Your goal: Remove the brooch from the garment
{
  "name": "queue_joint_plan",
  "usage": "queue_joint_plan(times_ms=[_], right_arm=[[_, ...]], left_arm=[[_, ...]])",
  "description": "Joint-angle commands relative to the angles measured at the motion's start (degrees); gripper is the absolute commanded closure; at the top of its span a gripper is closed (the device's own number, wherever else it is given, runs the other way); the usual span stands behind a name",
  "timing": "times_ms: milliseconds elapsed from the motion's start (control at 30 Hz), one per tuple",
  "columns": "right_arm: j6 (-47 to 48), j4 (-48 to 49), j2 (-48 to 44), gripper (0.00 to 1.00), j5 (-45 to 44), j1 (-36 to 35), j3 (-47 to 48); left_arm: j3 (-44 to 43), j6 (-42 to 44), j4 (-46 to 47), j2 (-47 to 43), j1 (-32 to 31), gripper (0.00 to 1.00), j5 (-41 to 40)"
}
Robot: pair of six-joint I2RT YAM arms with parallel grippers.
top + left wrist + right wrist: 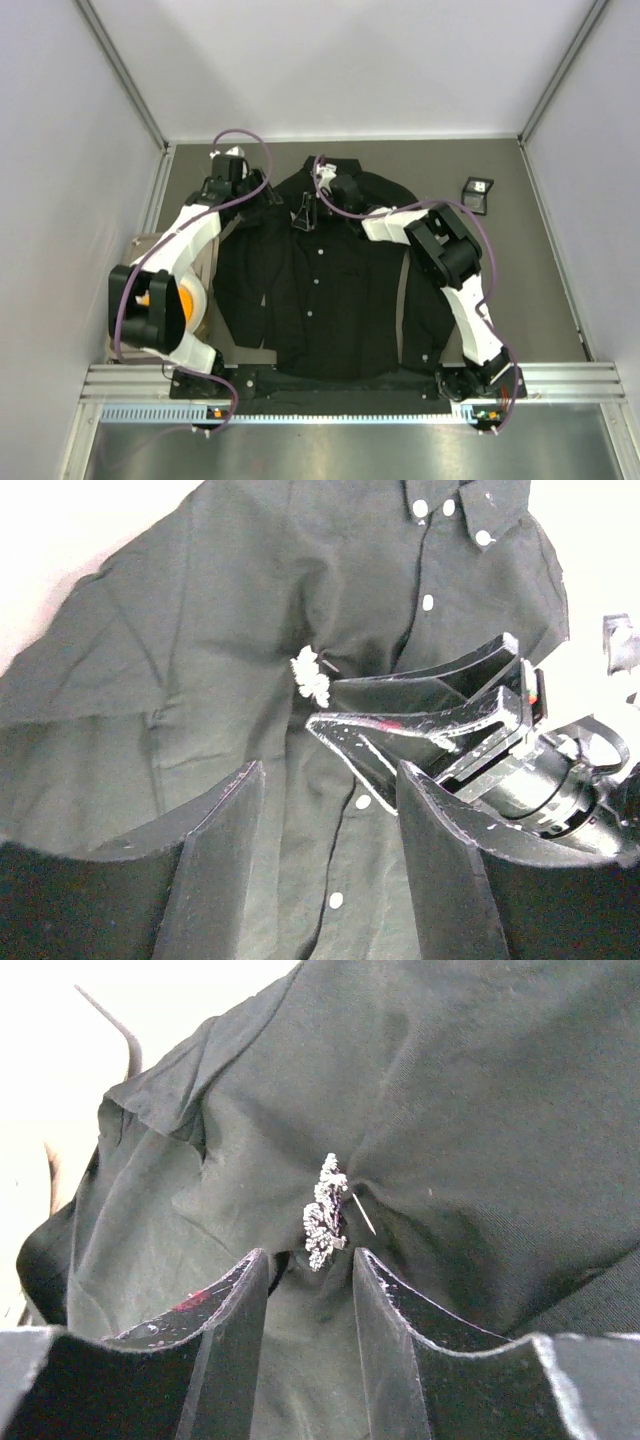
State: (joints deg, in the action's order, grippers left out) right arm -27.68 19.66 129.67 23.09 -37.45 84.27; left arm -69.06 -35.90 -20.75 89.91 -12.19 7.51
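- Top external: the garment (320, 300) lies spread flat on the desk (545, 290). There is bare desk to its right, and a small black box (478, 190) sits well apart near the far corner.
- Left wrist: the left end effector (330, 780) hangs spread and empty over the button placket. The right end effector (325, 705) points at the white brooch (311, 675) pinned to the chest, its tips just beside it.
- Right wrist: the right end effector's jaws are spread, with the brooch just ahead of them on puckered cloth. This looks like the grasp step. The next move calls for pinching the ornament alone, not the fabric.
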Motion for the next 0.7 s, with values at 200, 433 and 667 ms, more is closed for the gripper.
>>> queue_joint_plan(times_ms=[200,433,667], right_arm=[[8.17,-12.63,0.06,0.65,-6.66,-2.36,12.32],[8.61,-14.65,2.17,0.73,-6.83,-2.98,15.75],[9.05,-15.62,2.78,0.69,-6.57,-3.51,16.28]], left_arm=[[10.95,-0.05,4.14,-6.07,0.76,0.40,0.13],[14.56,-1.98,7.47,-4.39,0.76,0.42,4.27],[17.02,-2.77,10.20,-0.79,0.67,0.46,6.03]])
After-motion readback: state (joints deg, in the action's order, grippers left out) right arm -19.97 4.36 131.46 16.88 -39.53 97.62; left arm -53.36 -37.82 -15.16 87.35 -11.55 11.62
